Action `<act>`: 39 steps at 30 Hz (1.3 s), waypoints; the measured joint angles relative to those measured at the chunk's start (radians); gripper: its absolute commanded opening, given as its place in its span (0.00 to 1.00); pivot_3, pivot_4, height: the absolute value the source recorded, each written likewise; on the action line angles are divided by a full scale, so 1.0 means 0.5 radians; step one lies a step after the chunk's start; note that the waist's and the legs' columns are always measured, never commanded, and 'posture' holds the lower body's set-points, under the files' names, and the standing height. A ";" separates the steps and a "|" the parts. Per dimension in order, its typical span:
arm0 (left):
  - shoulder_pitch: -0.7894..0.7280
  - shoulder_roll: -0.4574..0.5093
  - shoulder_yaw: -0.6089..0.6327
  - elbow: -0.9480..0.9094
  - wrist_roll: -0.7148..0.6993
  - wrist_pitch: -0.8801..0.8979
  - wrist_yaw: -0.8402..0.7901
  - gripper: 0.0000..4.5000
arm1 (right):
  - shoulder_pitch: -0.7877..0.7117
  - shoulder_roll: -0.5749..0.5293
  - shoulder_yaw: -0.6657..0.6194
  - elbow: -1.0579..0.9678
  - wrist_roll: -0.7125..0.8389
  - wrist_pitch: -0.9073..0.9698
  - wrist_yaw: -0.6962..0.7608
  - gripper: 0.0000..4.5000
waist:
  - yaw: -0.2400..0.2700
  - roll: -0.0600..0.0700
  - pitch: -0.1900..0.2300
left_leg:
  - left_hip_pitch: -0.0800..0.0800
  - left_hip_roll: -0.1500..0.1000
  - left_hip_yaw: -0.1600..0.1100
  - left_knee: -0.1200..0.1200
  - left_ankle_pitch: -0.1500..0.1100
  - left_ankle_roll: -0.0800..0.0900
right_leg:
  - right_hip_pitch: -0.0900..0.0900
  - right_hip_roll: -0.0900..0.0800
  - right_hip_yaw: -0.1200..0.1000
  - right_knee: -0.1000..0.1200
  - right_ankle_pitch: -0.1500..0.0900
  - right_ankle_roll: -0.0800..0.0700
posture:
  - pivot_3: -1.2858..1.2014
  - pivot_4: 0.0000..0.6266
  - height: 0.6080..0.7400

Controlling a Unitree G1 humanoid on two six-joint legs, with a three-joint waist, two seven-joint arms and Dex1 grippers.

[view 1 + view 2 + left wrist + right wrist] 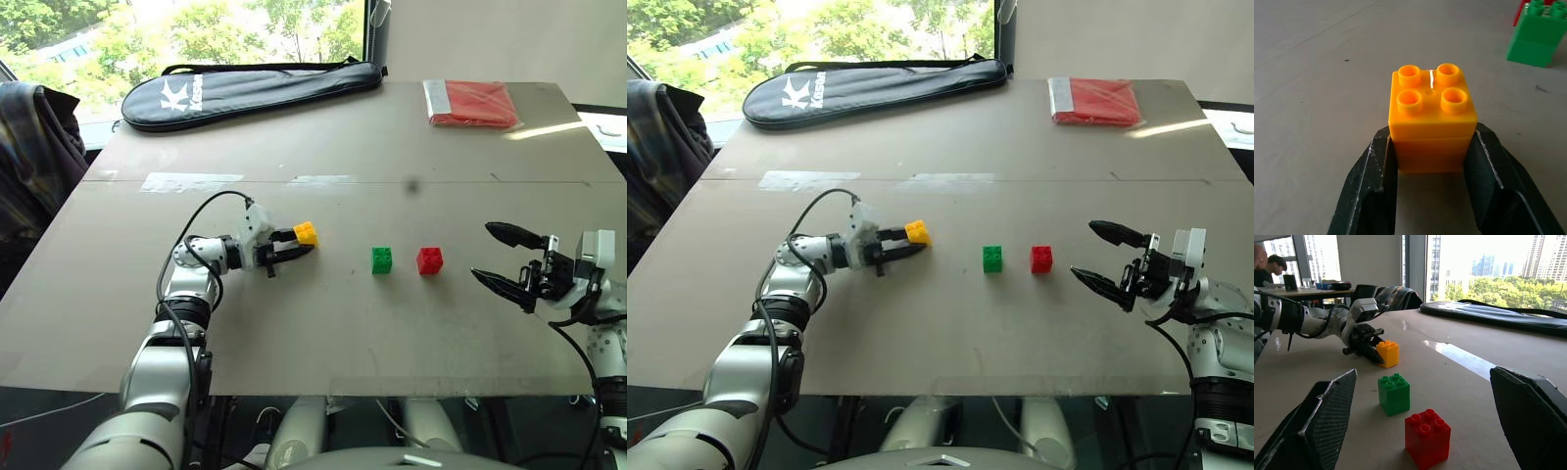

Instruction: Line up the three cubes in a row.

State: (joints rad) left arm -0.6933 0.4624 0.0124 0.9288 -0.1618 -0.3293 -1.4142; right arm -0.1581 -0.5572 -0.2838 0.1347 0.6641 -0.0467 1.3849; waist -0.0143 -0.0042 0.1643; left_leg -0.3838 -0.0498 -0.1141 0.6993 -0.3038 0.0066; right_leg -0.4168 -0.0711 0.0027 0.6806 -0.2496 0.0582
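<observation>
My left gripper point(298, 245) is shut on the yellow cube point(307, 233), its two black fingers point(1374, 181) pressing the cube's sides, low over the table left of centre. The studded top of the yellow cube point(1431, 105) faces up. To its right the green cube point(381, 259) and the red cube point(429, 260) stand side by side on the table with a small gap between them. My right gripper point(498, 257) hovers open to the right of the red cube, pointing toward it, with nothing between its fingers point(1317, 431).
A black racket bag point(245, 91) lies along the table's far left edge. A flat red packet point(471, 103) rests at the far right corner. A strip of tape point(191, 181) runs along the table's seam. A jacket point(34, 147) hangs at the left side.
</observation>
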 measured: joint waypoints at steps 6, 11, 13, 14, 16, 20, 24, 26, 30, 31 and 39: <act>-0.125 -0.072 -0.151 0.070 0.065 -0.112 -0.221 0.28 | 0.122 -0.006 -0.005 -0.004 0.027 0.001 0.068 1.00 | 0.002 0.000 0.000 | 0.000 -0.001 0.000 0.001 0.000 0.001 | 0.001 0.001 -0.001 -0.001 0.000 0.000 | 0.52 0.24 0.64; -0.206 -0.121 -0.205 0.190 0.092 -0.204 -0.320 0.28 | 0.256 -0.056 -0.015 -0.080 0.060 0.015 0.141 1.00 | -0.012 0.000 0.000 | 0.001 0.000 0.001 0.001 0.000 0.001 | 0.001 0.002 0.000 0.000 0.000 0.000 | 0.52 0.24 0.64; -0.243 -0.126 -0.208 0.243 0.111 -0.240 -0.331 0.28 | 0.286 -0.062 -0.016 -0.127 0.060 0.010 0.142 1.00 | -0.012 -0.001 0.000 | 0.001 0.000 0.001 0.001 -0.002 0.003 | 0.001 0.003 0.000 0.001 0.000 0.001 | 0.52 0.24 0.64; -0.255 -0.125 -0.208 0.257 0.120 -0.251 -0.332 0.28 | 0.293 -0.062 -0.016 -0.142 0.060 0.009 0.141 1.00 | -0.011 -0.001 0.000 | 0.001 0.000 0.001 0.001 -0.004 0.008 | 0.001 0.003 0.000 0.001 0.000 0.001 | 0.52 0.24 0.64; -0.268 -0.128 -0.207 0.292 0.124 -0.280 -0.340 0.28 | 0.304 -0.062 -0.016 -0.165 0.060 0.008 0.137 1.00 | -0.011 -0.001 0.000 | 0.001 0.000 0.001 0.001 -0.004 0.007 | 0.002 0.003 0.000 0.001 0.000 0.001 | 0.52 0.24 0.64; -0.288 -0.131 -0.207 0.326 0.136 -0.307 -0.343 0.28 | 0.305 -0.062 -0.016 -0.173 0.060 0.005 0.133 1.00 | -0.009 -0.001 0.000 | 0.001 0.000 0.001 0.002 -0.004 0.007 | 0.002 0.002 0.000 0.001 0.000 0.001 | 0.52 0.24 0.64; -0.290 -0.141 -0.203 0.348 0.148 -0.319 -0.325 0.28 | 0.304 -0.062 -0.016 -0.173 0.060 0.000 0.132 1.00 | -0.007 -0.001 0.000 | 0.002 0.000 0.000 0.002 -0.004 0.008 | 0.003 0.002 0.000 0.001 0.000 0.001 | 0.52 0.24 0.64; -0.290 -0.147 -0.204 0.366 0.165 -0.321 -0.296 0.60 | 0.302 -0.062 -0.016 -0.173 0.059 -0.001 0.132 1.00 | -0.005 -0.001 0.000 | 0.003 0.000 0.000 0.002 -0.004 0.008 | 0.004 0.003 -0.001 0.001 0.000 0.001 | 0.52 0.24 0.64; -0.289 -0.154 -0.201 0.375 0.170 -0.333 -0.262 0.99 | 0.294 -0.062 -0.016 -0.167 0.057 -0.004 0.137 1.00 | -0.004 -0.001 0.000 | 0.003 0.000 -0.001 0.003 -0.004 0.008 | 0.005 0.003 -0.001 0.001 0.000 0.001 | 0.52 0.24 0.64; -0.289 -0.154 -0.201 0.379 0.173 -0.343 -0.252 0.99 | 0.289 -0.062 -0.016 -0.161 0.057 -0.004 0.138 1.00 | -0.004 -0.001 0.000 | 0.003 0.000 0.000 0.003 -0.004 0.008 | 0.005 0.002 -0.001 0.001 0.000 0.001 | 0.52 0.24 0.64; -0.290 -0.150 -0.180 0.397 0.184 -0.398 -0.181 0.99 | 0.281 -0.062 -0.016 -0.133 0.049 -0.008 0.156 1.00 | -0.003 0.000 0.000 | 0.004 0.000 -0.001 0.003 -0.004 0.008 | 0.006 0.002 -0.001 0.002 0.000 0.001 | 0.52 0.24 0.64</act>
State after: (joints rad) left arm -0.8382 0.3874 -0.0775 1.1276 -0.0698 -0.5282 -1.5048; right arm -0.0175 -0.5881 -0.2917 0.0681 0.6888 -0.0509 1.4628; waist -0.0156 -0.0044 0.1645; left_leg -0.3817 -0.0499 -0.1144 0.7007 -0.3059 0.0105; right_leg -0.4140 -0.0699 0.0020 0.6814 -0.2498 0.0586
